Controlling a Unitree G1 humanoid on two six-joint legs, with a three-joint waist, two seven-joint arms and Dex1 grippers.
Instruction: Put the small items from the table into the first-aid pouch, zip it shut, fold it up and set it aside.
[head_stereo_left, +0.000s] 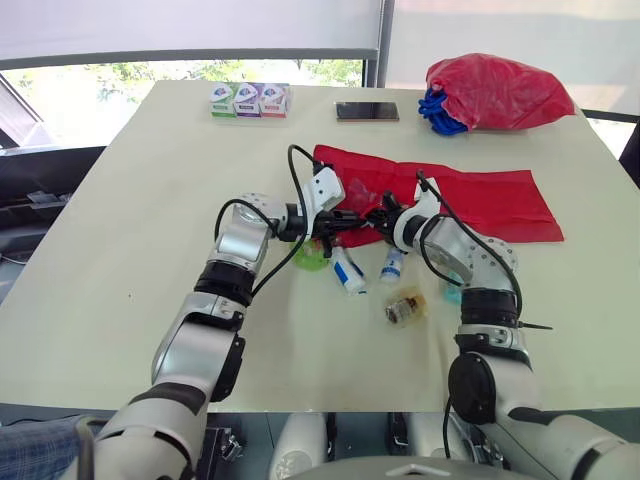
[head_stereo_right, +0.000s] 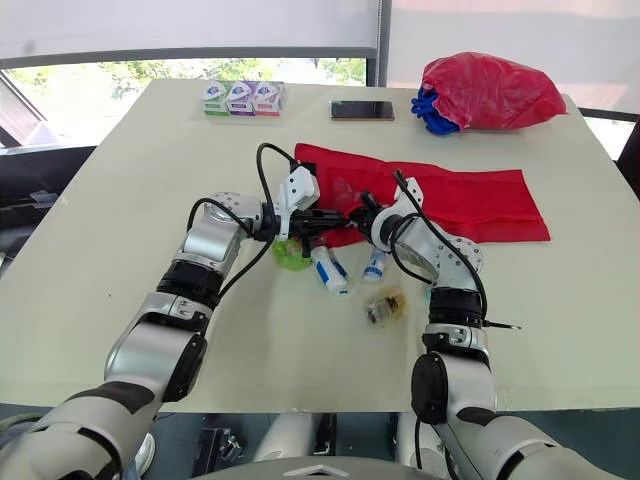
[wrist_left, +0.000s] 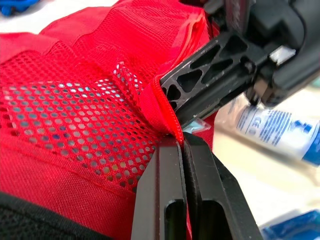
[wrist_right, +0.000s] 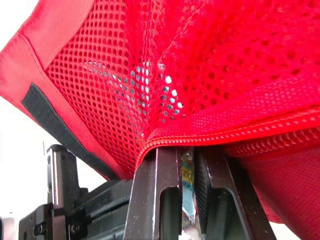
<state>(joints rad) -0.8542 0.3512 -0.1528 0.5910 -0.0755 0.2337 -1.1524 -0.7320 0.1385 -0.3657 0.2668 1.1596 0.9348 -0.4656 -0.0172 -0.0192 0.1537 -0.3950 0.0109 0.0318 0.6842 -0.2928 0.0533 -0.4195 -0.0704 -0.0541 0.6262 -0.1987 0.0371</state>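
Observation:
The red first-aid pouch (head_stereo_left: 470, 195) lies unfolded on the table, its mesh pocket (wrist_left: 75, 115) at its left end. My left gripper (head_stereo_left: 350, 222) is shut on the pocket's zipper edge (wrist_left: 167, 117), lifting it. My right gripper (head_stereo_left: 378, 218) meets it from the other side, shut on a small clear packet (wrist_right: 187, 175) right under the mesh pocket's rim. Loose on the table in front of both grippers lie a green item (head_stereo_left: 310, 258), a white-and-blue tube (head_stereo_left: 348, 272), a small bottle (head_stereo_left: 392, 265), a wrapped brownish item (head_stereo_left: 405, 307) and a teal item (head_stereo_left: 452, 293).
Three small boxes (head_stereo_left: 249, 101) and a phone (head_stereo_left: 367, 111) sit at the table's far side. A red bag with blue gloves (head_stereo_left: 497, 92) occupies the far right corner. The table's near left area (head_stereo_left: 130, 220) is bare.

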